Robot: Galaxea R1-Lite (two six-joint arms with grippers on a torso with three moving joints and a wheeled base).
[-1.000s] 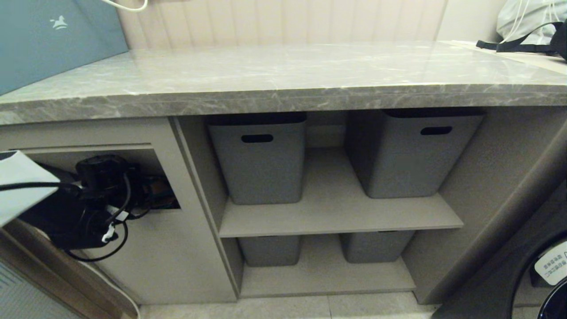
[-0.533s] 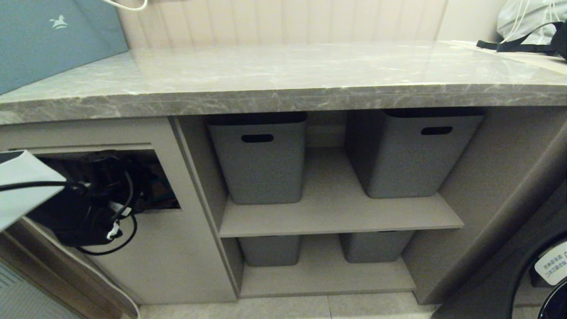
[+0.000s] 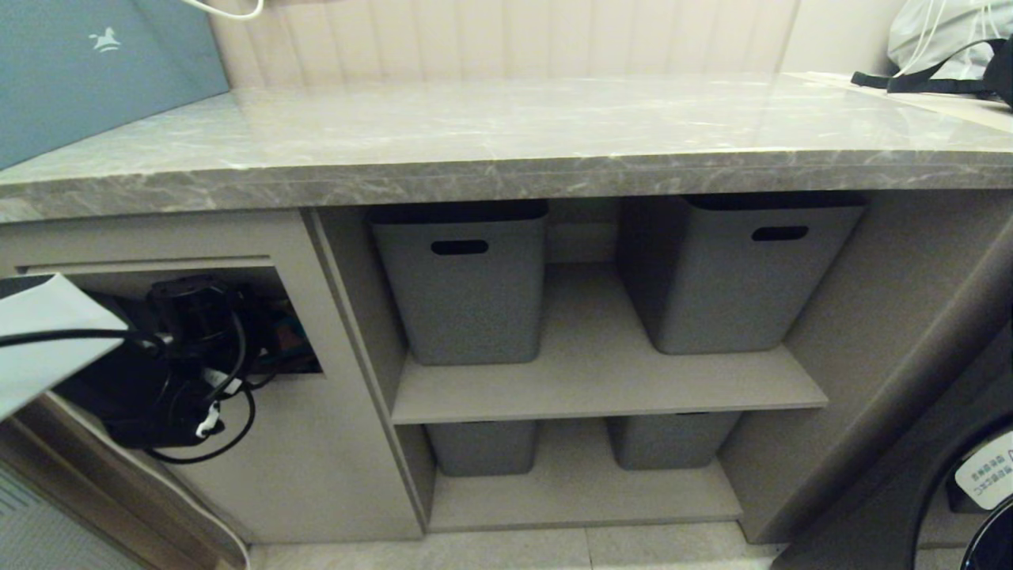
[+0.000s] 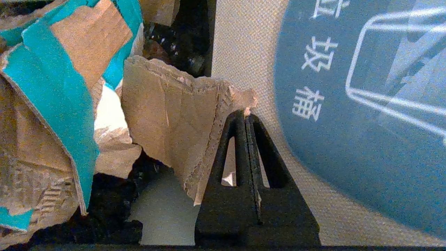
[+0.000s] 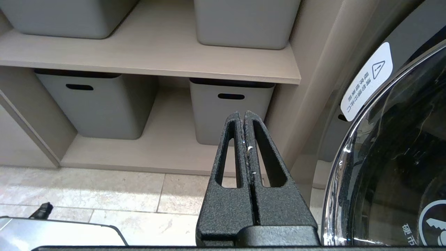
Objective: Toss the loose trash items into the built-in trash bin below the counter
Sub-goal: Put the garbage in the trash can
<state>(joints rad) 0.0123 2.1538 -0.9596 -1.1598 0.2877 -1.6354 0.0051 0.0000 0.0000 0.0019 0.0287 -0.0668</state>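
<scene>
The torn brown-and-turquoise card [image 4: 167,122] sits pinched at its ragged corner in your left tool [image 4: 248,116], whose two fingers are pressed together on that edge. It is held by the corner so that the bulk of it hangs ahead of the fingers, over the dark interior of the built-in trash bin [image 3: 316,443]. A second crumpled teal-and-cardboard piece [image 4: 52,104] lies just beside it; whether it rests inside the bin or is merely caught against the first piece cannot be told from here. The flap with its blue oval icon [image 4: 366,115] stands right beside the fingers, apparently pushed inward by the wrist. In the head view your left arm reaches into the flap opening below the worktop [image 3: 506,134], wrist half inside. Your right tool [image 5: 247,116] hangs parked, fingers together on nothing, pointing at the lower grey tubs [image 5: 226,111].
</scene>
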